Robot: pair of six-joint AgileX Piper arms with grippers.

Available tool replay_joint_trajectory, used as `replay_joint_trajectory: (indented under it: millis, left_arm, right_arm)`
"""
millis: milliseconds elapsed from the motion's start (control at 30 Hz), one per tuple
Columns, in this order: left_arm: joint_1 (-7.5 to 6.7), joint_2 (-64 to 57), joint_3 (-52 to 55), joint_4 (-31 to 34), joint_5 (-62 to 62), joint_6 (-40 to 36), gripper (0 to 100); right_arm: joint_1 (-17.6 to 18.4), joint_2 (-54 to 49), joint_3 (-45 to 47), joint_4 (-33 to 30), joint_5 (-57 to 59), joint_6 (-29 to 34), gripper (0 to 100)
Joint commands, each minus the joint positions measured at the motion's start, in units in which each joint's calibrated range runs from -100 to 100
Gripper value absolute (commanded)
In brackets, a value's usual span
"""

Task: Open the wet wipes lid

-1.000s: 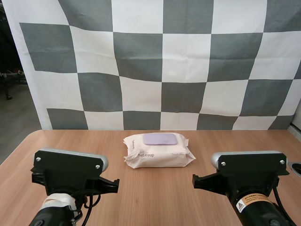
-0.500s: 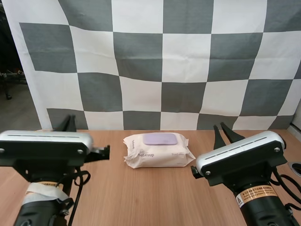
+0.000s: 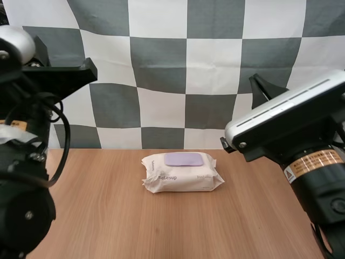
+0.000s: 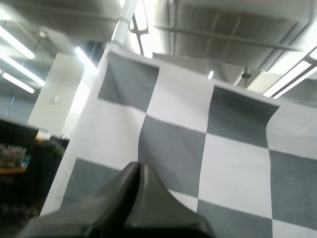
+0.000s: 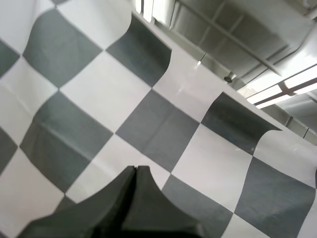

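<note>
Item 1. The pack of wet wipes (image 3: 181, 174) lies flat on the wooden surface (image 3: 108, 216), label side facing the arms' bases. Its lilac lid (image 3: 184, 158) sits on the top face and lies flush with it, fully closed.

Item 2. The left arm (image 3: 24, 162) stands to the left of the pack, well apart from it, with its wrist held high above the level of the pack. In the left wrist view the left pincer (image 4: 138, 166) is clenched: the two black fingers lie pressed together as one dark wedge, with nothing between them.

Item 3. The right arm (image 3: 302, 140) stands to the right of the pack, also well apart and also held high. Its wrist is tilted so that the forward end points upward and away from the pack. In the right wrist view the right pincer (image 5: 135, 168) is likewise clenched on nothing (a single dark wedge, tips together).

Item 4. Neither arm touches the pack or its lid, and nothing lies on the surface between the pack and either arm.
</note>
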Motion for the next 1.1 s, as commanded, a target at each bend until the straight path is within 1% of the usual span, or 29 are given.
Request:
replay_joint_trajectory:
  millis: [0,100,233,333,500,567,667,733,800,867,933,1000,1033,1067]
  left_arm:
    - [0.63,6.52,-0.12,-5.82,34.56,-0.06,0]
    - [0.90,11.22,-0.12,-10.57,43.18,1.70,0]
    - [0.90,17.49,-0.26,-13.44,53.30,5.47,0]
    - [0.90,21.14,-1.98,-15.96,60.23,7.17,0]
    - [1.13,27.96,-9.19,-17.21,73.31,11.61,0]
    - [1.13,32.18,-12.56,-17.21,77.36,15.27,0]
    - [1.13,37.47,-15.08,-17.21,78.48,22.63,0]
    - [1.13,40.84,-15.85,-17.21,78.48,29.36,0]
    - [1.13,44.10,-16.11,-17.21,78.48,36.38,0]
    - [1.21,46.81,-16.11,-17.31,78.17,37.58,0]
    - [1.21,48.51,-16.11,-17.31,75.17,38.49,0]
    - [1.38,49.54,-16.11,-17.76,72.05,39.55,0]
    - [1.72,49.72,-16.11,-18.91,71.30,41.01,0]
    - [2.41,50.24,-16.11,-21.30,71.14,43.11,0]
  right_arm:
    - [0.06,5.24,-0.88,-4.76,25.72,-3.06,0]
    - [0.06,7.42,-0.88,-4.76,24.13,-3.72,0]
    - [0.06,11.45,-0.88,-5.44,28.20,-5.24,0]
    - [0.06,15.55,-0.88,-5.30,28.48,-6.17,0]
    - [0.46,21.11,-0.88,-5.59,18.91,-6.93,0]
    - [1.65,23.65,-0.88,-8.11,17.60,-7.12,0]
    - [4.41,27.86,-1.41,-14.20,20.01,-7.12,0]
    - [6.38,30.34,-3.12,-14.50,23.94,-6.71,0]
    - [8.27,32.70,-5.75,-12.28,28.05,-5.70,0]
    - [9.58,34.51,-8.61,-10.10,30.38,-5.55,0]
    - [10.61,35.37,-10.82,-9.28,32.00,-5.55,0]
    - [10.91,35.50,-11.81,-8.25,32.23,-5.55,0]
    - [10.91,35.50,-12.11,-7.53,32.23,-5.55,0]
    - [10.91,35.50,-12.11,-7.54,31.35,-5.55,0]
